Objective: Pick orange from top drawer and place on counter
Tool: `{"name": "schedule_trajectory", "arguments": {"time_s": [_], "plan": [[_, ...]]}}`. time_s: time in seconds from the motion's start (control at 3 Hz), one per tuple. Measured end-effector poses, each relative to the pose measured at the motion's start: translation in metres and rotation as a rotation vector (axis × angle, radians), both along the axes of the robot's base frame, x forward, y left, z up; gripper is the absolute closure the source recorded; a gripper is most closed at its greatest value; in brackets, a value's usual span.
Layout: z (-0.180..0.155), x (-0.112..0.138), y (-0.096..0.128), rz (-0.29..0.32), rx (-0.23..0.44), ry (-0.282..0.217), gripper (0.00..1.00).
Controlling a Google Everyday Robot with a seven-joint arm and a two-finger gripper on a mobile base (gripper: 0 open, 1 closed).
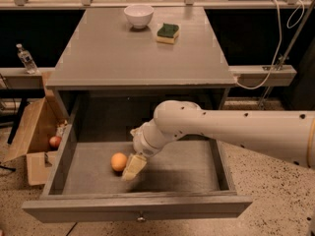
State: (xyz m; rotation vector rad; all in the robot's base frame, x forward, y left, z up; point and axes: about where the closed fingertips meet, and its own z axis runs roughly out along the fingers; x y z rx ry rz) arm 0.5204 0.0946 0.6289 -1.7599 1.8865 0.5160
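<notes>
The orange [118, 161] lies on the floor of the open top drawer [138, 206], left of centre. My gripper [133, 167] hangs from the white arm inside the drawer, just right of the orange and very close to it; a pale finger [134, 166] points down beside the fruit. The grey counter [140, 53] spreads above the drawer.
A white bowl [138, 15] and a green-and-yellow sponge [168, 33] sit at the counter's far end. A cardboard box [34, 136] with a reddish fruit [54, 141] stands on the floor to the left. A bottle [25, 58] stands on the left ledge.
</notes>
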Motion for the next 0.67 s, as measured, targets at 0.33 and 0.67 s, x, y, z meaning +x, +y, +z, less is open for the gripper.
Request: {"name": "schedule_trajectory", "arguments": {"time_s": [0.33,0.67], "plan": [[-0.0069,-0.0039,0.0149,0.025,0.017,-0.006,0.0],[-0.0098,-0.0064,0.023,0.041,0.028,-0.009,0.0]]}}
